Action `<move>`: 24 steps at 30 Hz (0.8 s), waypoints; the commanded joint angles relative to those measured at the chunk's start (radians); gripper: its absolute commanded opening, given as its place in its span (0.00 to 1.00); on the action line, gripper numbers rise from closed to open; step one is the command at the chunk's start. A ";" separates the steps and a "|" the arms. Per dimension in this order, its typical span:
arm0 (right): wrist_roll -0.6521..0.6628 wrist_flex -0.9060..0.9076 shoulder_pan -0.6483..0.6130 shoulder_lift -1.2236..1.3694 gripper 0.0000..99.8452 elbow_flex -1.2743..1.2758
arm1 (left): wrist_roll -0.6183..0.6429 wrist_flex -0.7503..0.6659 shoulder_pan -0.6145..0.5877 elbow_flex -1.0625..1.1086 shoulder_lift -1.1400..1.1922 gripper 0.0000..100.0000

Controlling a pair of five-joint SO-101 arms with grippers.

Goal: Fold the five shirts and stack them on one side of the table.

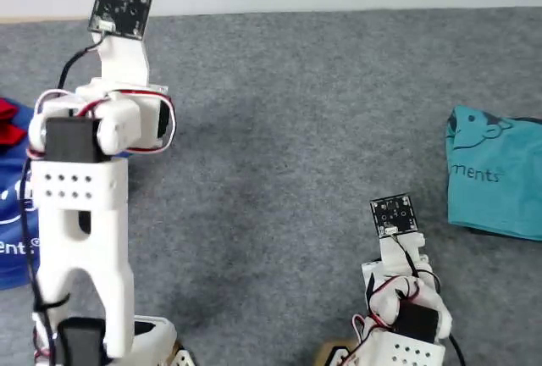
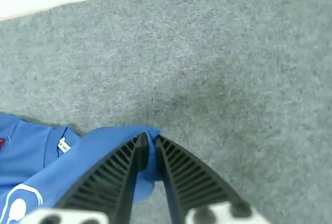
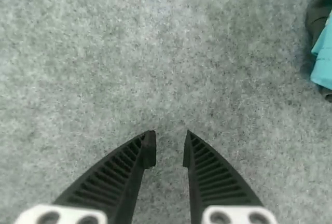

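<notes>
The left arm [image 1: 83, 213] and right arm [image 1: 406, 336] were white plastic with grids of small holes. Each had a black motor block [image 1: 74, 139], red, white and black wires [image 1: 169, 129] and a square black circuit board [image 1: 123, 8]. The left gripper [image 2: 148, 142] had black, ribbed fingers [image 2: 181, 167].

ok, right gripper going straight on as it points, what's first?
Bare grey table cover, as far as the wrist view shows. The right gripper, open and empty, points at it; the teal shirt lies off to one side.
</notes>
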 commanded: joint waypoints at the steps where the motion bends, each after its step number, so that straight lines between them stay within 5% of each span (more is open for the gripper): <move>1: 0.009 -0.007 -0.007 -0.008 0.10 0.015 | 0.025 -0.026 0.014 -0.054 0.003 0.00; 24: 0.009 -0.007 -0.007 -0.008 0.10 0.015 | 0.011 -0.052 0.483 -0.625 0.014 0.00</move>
